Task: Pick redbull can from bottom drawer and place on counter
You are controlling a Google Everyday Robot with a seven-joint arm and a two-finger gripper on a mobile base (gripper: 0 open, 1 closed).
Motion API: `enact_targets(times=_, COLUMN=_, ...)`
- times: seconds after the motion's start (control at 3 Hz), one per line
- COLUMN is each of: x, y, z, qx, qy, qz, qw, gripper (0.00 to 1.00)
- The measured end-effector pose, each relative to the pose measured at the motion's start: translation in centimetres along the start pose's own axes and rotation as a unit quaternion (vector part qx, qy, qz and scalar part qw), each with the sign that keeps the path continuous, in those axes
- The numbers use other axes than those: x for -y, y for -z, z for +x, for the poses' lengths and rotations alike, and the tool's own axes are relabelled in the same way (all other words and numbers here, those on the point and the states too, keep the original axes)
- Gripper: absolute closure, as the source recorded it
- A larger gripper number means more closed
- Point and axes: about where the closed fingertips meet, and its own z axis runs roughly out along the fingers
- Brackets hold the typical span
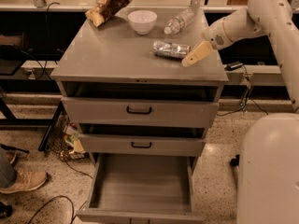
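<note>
You can see only one tan side of the gripper, so you cannot tell how wide it stands, and the open bottom drawer is cut off at its front. The arm reaches in from the right, sloping down to the counter. The gripper is just beside the right end of the redbull can, which lies on its side there.

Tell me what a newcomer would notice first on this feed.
The redbull can lies on its side on the counter, with the gripper right at its end nearer the arm. Below, the bottom drawer stands pulled out, showing only bare grey floor. A white bowl, a water bottle and a snack bag sit along the counter's back.
</note>
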Motion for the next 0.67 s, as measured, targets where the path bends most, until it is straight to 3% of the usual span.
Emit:
enact_targets(times=0.33, x=0.0, y=5.5, z=1.6, qx=-0.007, qy=-0.003, qz=0.042, qw=0.9991, gripper=0.00)
enact_targets(times=0.67, x=-1.6, y=12.6, z=3.5, qx=-0.032, qy=-0.013, qz=0.101, qw=0.9943, gripper=0.00)
